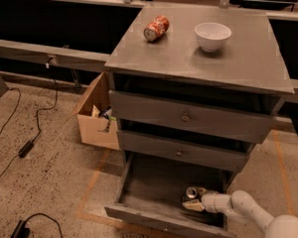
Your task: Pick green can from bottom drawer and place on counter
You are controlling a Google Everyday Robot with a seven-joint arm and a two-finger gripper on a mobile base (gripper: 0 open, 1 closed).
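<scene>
The bottom drawer (149, 195) is pulled open below the two shut drawers. The green can (191, 193) stands upright in its right part; its silver top shows and its body is mostly hidden. My gripper (194, 204) reaches in from the lower right on a white arm, with its fingers around the can. The counter (179, 53) is the grey top of the cabinet, well above the gripper.
A red-orange can (156, 28) lies on its side on the counter, and a white bowl (213, 35) stands to its right. An open cardboard box (97, 117) sits on the floor left of the cabinet. Cables (25, 148) lie on the floor at left.
</scene>
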